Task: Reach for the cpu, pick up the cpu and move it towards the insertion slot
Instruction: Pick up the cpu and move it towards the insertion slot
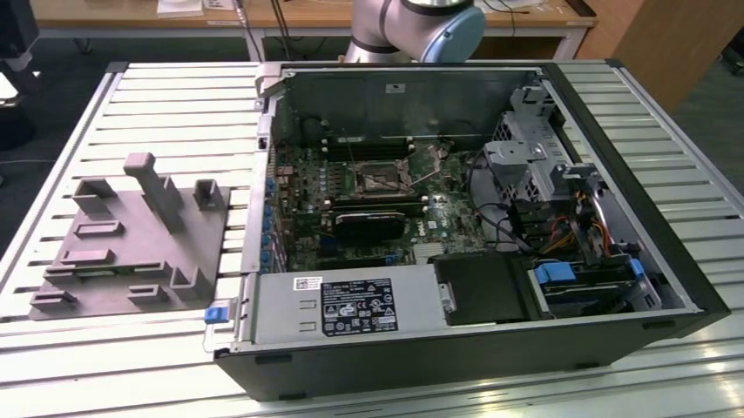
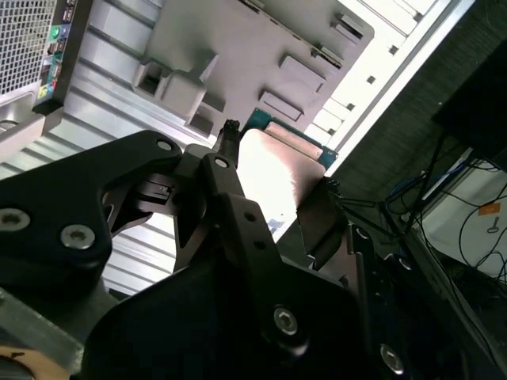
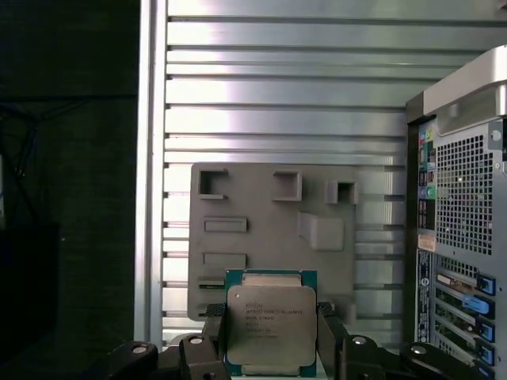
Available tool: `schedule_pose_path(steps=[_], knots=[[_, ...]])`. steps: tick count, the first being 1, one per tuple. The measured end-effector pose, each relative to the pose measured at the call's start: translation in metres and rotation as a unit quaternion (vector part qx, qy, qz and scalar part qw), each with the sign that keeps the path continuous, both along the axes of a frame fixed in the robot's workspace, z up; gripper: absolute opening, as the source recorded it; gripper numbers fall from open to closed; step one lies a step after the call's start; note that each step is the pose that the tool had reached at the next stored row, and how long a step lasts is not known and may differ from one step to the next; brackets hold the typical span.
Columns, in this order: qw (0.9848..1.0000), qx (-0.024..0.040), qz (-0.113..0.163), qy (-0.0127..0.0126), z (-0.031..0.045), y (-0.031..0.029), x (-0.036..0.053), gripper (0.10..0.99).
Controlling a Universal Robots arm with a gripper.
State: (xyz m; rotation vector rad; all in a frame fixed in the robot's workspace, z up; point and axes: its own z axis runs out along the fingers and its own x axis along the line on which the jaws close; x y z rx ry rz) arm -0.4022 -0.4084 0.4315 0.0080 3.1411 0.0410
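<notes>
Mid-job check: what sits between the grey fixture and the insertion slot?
In the exterior view: a strip of slatted table, then the case's side wall, then motherboard with blue connectors, up to the insertion slot.

The cpu (image 3: 270,324) had a smooth metal top with a soft silver shine and a green board rim. The gripper (image 3: 271,313) was matt black with bare metal screws. The fixture plate (image 3: 269,237) was matt grey plastic, the table (image 3: 277,103) ribbed bright metal.
</notes>
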Motion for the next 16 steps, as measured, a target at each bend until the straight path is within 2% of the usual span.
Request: schedule_pose_path(steps=[16], knots=[[1.0,0.0,0.0,0.0005,0.0001,0.0,0.0438,0.541]])
